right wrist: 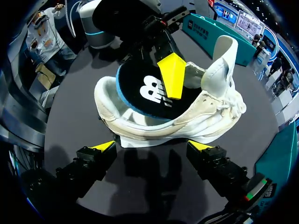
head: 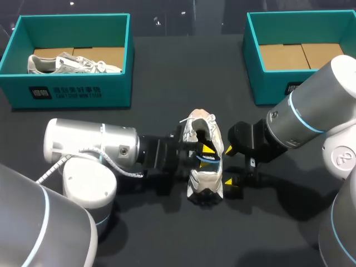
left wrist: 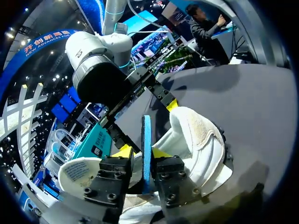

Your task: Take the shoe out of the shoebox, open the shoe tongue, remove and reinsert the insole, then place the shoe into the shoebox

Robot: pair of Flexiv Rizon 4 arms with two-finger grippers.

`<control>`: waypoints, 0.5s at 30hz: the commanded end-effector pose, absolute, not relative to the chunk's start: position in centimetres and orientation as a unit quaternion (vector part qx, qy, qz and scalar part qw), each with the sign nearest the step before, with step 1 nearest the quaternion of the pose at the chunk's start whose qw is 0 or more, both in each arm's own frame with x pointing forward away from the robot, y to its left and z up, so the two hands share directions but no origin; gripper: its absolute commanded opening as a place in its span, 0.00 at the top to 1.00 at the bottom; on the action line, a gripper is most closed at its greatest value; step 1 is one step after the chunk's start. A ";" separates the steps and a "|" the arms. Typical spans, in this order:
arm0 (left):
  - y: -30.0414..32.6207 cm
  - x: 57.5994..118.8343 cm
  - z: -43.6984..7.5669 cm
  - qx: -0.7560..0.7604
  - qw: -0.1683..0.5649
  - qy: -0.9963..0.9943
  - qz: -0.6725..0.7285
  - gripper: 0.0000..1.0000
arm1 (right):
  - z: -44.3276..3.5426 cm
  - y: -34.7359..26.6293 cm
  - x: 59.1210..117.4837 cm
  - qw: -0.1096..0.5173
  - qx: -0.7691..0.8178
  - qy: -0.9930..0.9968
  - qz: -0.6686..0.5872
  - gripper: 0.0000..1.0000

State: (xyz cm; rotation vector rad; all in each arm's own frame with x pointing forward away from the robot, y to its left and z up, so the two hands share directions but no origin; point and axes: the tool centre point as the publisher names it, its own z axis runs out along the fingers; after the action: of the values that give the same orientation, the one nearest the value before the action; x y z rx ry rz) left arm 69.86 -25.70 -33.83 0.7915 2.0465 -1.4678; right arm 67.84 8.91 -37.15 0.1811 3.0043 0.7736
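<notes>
insole (left wrist: 146, 135) pinched edge-up in left hand (left wrist: 141, 151), partly inside shoe (left wrist: 203, 140).

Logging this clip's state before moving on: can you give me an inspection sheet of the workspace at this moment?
Surface: dark table.
Job's things: shoe out of its box at mid-table, with the insole raised at its opening. Right shoebox is empty. Left shoebox holds a second shoe.
Clutter: nothing seen.
Grippers: left gripper has its jaws shut on the insole. Right gripper has its jaws open, beside the shoe and holding nothing.
Cables: a light cable runs along the left arm.
Surroundings: nothing seen reaching over the table.
</notes>
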 end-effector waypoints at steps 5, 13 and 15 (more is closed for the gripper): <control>-24.9 67.7 -32.1 0.294 0.240 0.736 -0.561 0.62 | -37.2 8.8 67.7 0.018 0.058 0.967 0.249 0.00; -25.7 67.7 -32.9 0.304 0.228 0.745 -0.548 0.87 | -37.2 8.8 67.7 0.018 0.058 0.967 0.249 0.00; -25.9 68.0 -33.6 0.306 0.227 0.748 -0.543 1.00 | -37.2 8.8 67.7 0.018 0.058 0.967 0.249 0.00</control>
State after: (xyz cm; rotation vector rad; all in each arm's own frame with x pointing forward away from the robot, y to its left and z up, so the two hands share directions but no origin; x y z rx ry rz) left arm 67.55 -25.04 -33.08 0.8383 2.0510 -1.5062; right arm 67.84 8.91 -37.15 0.1811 3.0043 0.7736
